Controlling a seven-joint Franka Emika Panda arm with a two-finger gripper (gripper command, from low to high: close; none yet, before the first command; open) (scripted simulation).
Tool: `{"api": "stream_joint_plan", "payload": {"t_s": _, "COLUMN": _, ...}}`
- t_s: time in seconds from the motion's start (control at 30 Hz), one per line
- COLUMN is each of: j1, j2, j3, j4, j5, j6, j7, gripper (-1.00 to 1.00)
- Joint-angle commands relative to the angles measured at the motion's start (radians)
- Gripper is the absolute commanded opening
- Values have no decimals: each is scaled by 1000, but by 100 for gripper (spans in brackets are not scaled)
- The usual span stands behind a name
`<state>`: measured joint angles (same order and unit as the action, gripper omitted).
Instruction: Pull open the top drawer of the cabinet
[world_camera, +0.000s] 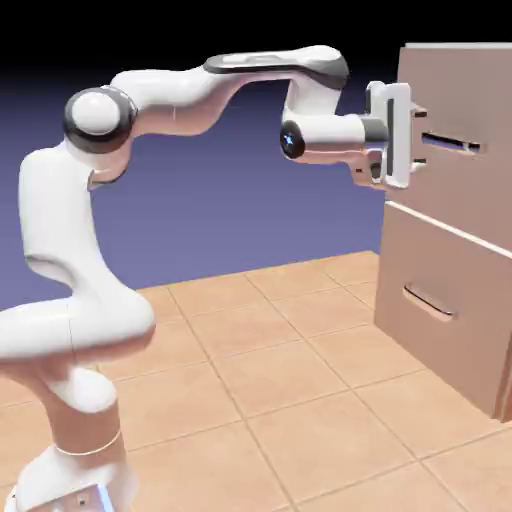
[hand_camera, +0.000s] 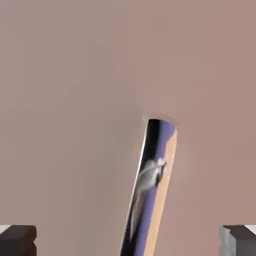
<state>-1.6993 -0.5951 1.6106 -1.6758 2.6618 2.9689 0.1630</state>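
End effector (world_camera: 418, 148) stands with jaws apart, level at the top drawer (world_camera: 462, 190) of the cabinet (world_camera: 450, 290), holding nothing. Drawer appears shut. Likely rigid and heavy-sliding; grip the thin bar handle (world_camera: 450, 141) across its slot.

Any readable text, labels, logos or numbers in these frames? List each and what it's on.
None readable.
The cabinet: plain beige fronts, no label on the top drawer or the lower drawer.
The arm and tool: white and grey, no brand or number visible.
Hand view: only drawer wood and the shiny bar handle; no marking.
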Motion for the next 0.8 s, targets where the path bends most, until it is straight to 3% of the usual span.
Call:
{"api": "stream_joint_plan", "payload": {"t_s": 0.0, "j1": -28, "j2": 0, "j3": 26, "j4": 19, "j5": 44, "j6": -1, "j7": -9, "gripper": 0}}
{"api": "stream_joint_plan", "payload": {"t_s": 0.1, "j1": -97, "j2": -1, "j3": 91, "j4": 64, "j5": 151, "j6": -4, "j7": -33, "gripper": 0}}
{"api": "stream_joint_plan", "payload": {"t_s": 0.4, "j1": -369, "j2": -80, "j3": 306, "j4": 294, "j5": 50, "j6": 46, "j7": 108, "gripper": 0}}
{"api": "stream_joint_plan", "payload": {"t_s": 0.43, "j1": -369, "j2": -80, "j3": 307, "j4": 294, "j5": 50, "j6": 46, "j7": 108, "gripper": -100}}
{"api": "stream_joint_plan", "payload": {"t_s": 0.77, "j1": -43, "j2": -10, "j3": 39, "j4": 24, "j5": 142, "j6": -16, "j7": -12, "gripper": -100}}
